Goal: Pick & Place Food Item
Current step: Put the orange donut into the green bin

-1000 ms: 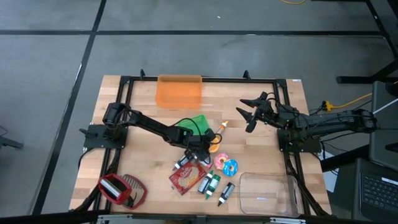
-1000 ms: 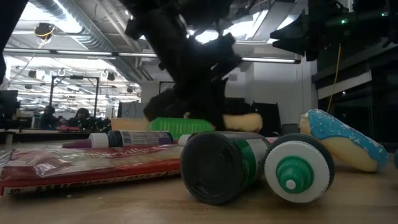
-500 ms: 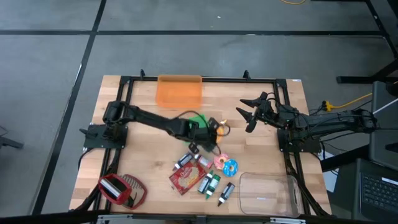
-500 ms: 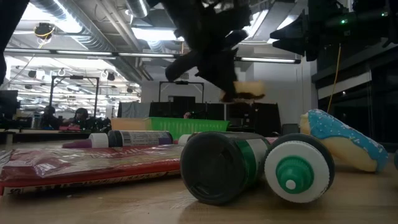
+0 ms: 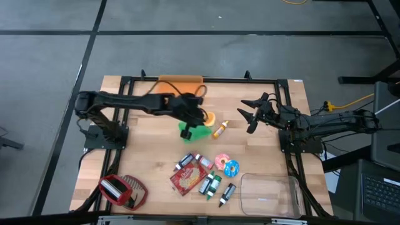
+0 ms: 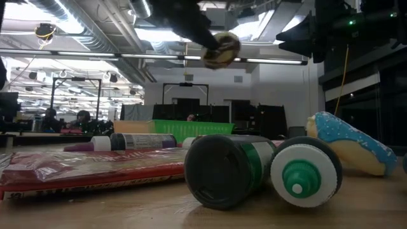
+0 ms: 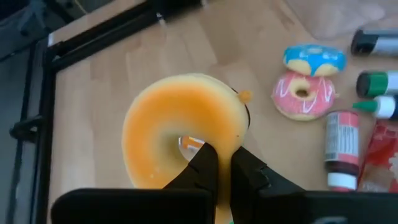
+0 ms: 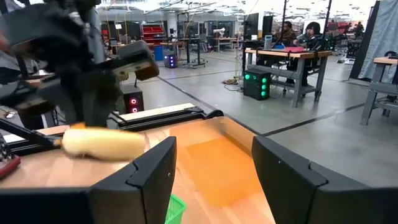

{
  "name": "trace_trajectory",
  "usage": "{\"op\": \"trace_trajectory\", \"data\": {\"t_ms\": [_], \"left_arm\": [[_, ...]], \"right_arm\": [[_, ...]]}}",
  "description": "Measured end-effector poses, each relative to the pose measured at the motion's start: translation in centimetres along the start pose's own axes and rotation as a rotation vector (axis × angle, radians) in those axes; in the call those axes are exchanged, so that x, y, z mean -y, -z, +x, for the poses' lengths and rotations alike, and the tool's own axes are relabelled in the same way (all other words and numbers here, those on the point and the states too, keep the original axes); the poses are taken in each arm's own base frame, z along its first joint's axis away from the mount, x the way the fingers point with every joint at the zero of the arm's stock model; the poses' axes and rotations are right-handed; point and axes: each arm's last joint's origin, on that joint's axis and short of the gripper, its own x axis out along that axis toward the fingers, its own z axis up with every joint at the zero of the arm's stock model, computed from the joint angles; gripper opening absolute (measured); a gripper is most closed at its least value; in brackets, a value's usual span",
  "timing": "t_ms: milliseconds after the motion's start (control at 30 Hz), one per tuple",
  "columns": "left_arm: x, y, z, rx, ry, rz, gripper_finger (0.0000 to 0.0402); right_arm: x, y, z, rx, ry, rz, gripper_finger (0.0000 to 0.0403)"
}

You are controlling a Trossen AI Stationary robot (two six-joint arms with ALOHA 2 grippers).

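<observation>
the left end effector (image 7: 217,163) is pinching an orange donut (image 7: 180,134) shut, carrying it above the surface's middle to the green basket; it should release only once centred over the basket.

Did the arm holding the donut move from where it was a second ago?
Yes. The left gripper, shut on the orange donut, moved away from the snack packet and up to the green basket.

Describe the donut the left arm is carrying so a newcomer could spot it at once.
Start at the orange bin at the table's far edge. Just in front of it, the left gripper holds a donut above the green basket. It is plain orange; the others are pink and blue.
</observation>
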Motion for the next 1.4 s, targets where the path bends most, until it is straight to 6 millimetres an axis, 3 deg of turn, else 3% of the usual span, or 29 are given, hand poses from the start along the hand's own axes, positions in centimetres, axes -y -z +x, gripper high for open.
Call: {"op": "trace_trajectory", "data": {"t_ms": [133, 300, 667, 967, 1400], "left_arm": [[0.8, 3.1, -0.5, 0.027, -0.027, -0.076, 0.0013], [2.4, 6.9, 0.9, 0.051, -0.051, -0.133, 0.0017], [3.7, 10.9, 4.2, -0.045, -0.065, -0.215, 0.0029], [4.0, 11.8, 5.4, -0.086, -0.043, -0.22, 0.0068], [3.8, 11.7, 5.3, -0.093, -0.082, -0.192, 0.0229]], "right_arm": [[0.0, 0.0, 0.0, -0.001, -0.007, 0.0, 0.0213], [0.0, 0.0, 0.0, 0.002, -0.007, 0.002, 0.0213], [0.0, 0.0, 0.0, 0.002, -0.007, 0.01, 0.0213], [0.0, 0.0, 0.0, 0.002, -0.007, 0.01, 0.0213], [0.0, 0.0, 0.0, 0.001, -0.007, 0.008, 0.0213]]}}
